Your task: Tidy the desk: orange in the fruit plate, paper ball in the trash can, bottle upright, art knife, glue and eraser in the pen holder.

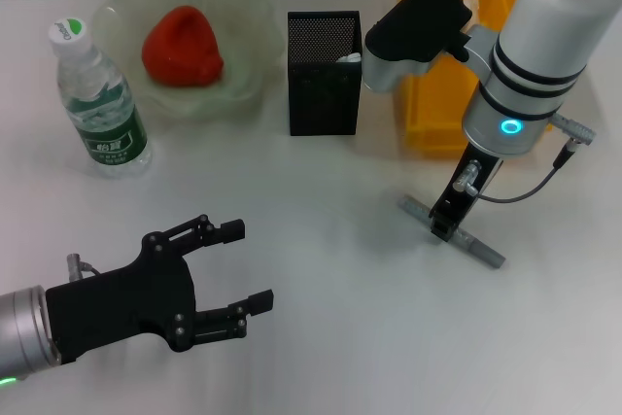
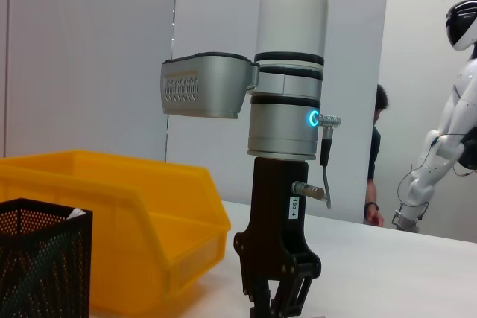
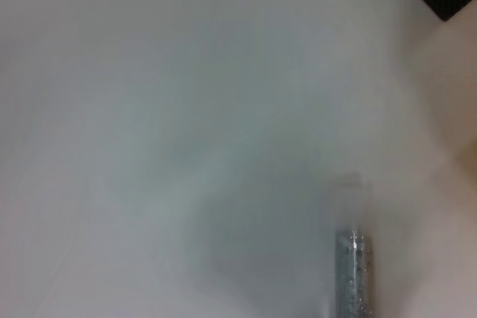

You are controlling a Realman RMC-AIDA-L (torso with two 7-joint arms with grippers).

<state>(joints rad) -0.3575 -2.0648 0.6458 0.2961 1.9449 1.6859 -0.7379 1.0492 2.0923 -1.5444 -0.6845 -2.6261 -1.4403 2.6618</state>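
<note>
Two arms over a smooth white desk. Near left: left gripper, matte black, angular, linkage fingers spread wide apart, holding nothing, hovering low above bare tabletop. Far left: clear plastic bottle, ribbed, green label, white cap with green top, standing upright. Just right of it: fruit plate, pale green, translucent, wavy-rimmed, shallow bowl shape, cradling a rounded red-orange fruit with a dull skin. Right of the plate, close beside it: pen holder, square, black wire mesh, something white peeking over its far right rim. Farther right, at the far edge: yellow plastic bin, glossy, open-fronted; seen in the left wrist view as well, with the mesh holder just in front. Right side: right arm, white and silver cylinder with a lit cyan ring, pointing straight down; right gripper, slim and black, tips down at the art knife, a long thin grey bar lying flat and slanted on the desk, near of the bin. Jaws narrow around the knife's middle; cannot tell whether actually clamped or only straddling. Right wrist view: speckled silver end of the knife against blurred white desk.
</note>
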